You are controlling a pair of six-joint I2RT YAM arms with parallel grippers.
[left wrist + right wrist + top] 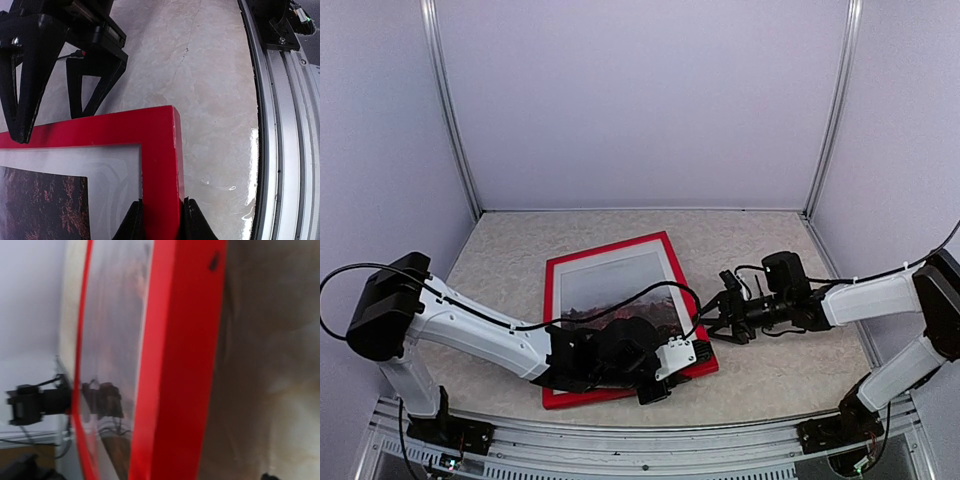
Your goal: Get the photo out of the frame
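The frame [685, 300], with its bright red rim, is face up, its near right corner held up off the table, and the photo [616, 302] is inside it behind a white mat. My left gripper [692, 353] is at the frame's near right corner. In the left wrist view, it [161, 212] is shut across the red rim [157, 150], one fingertip on each side. The photo's dark red foliage [45, 205] shows at lower left. My right gripper [717, 318] is open just beside the frame's right edge; its spread black fingers [22, 85] reach that rim. The right wrist view shows the blurred rim [185, 365] close up.
The metal rail [282, 150] runs along the table's near edge, close to the frame's corner. Pale walls and corner posts [455, 120] enclose the table. Bare marbled tabletop [770, 250] lies behind and to the right of the frame.
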